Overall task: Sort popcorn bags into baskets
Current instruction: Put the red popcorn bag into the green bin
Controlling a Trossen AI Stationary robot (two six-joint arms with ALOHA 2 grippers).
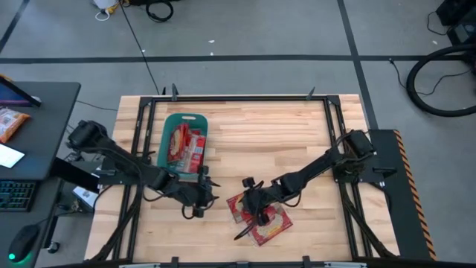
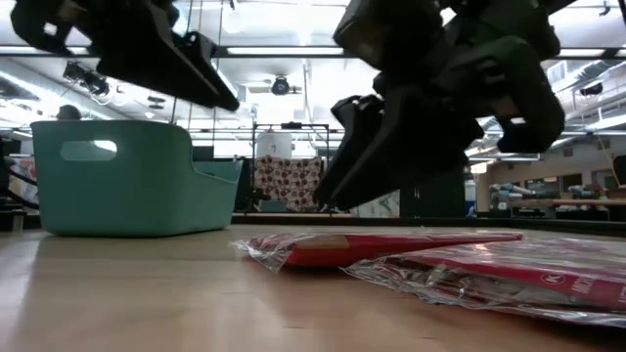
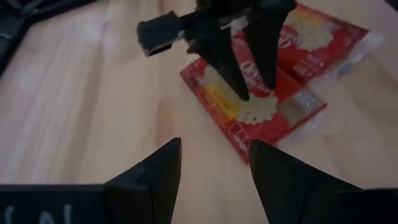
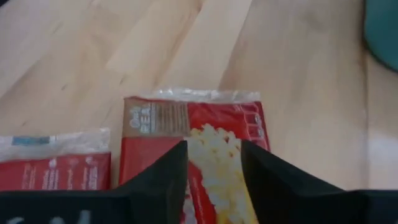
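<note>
While my right hand (image 1: 256, 216) hangs just over the loose popcorn bags (image 1: 260, 216) near the front edge of the tabletop (image 1: 297, 126), its fingers (image 4: 155, 180) are spread with nothing between them, straddling the yellow-cream panel of the upper bag (image 4: 199, 134). These bags look light, flat and thin, wrapped in glossy film that I judge will be slippery and will crinkle and flex rather than stay stiff. Pinching a flat face would likely slide off, so I would take a bag by a long edge or by the clear crimped end, where the film bunches. My left hand (image 1: 199, 195) waits beside them, toward the basket (image 1: 169, 123), fingers (image 3: 152, 177) spread and empty. That teal basket stands toward the back left of the tabletop, with several bags (image 1: 186, 145) already lying in it.
</note>
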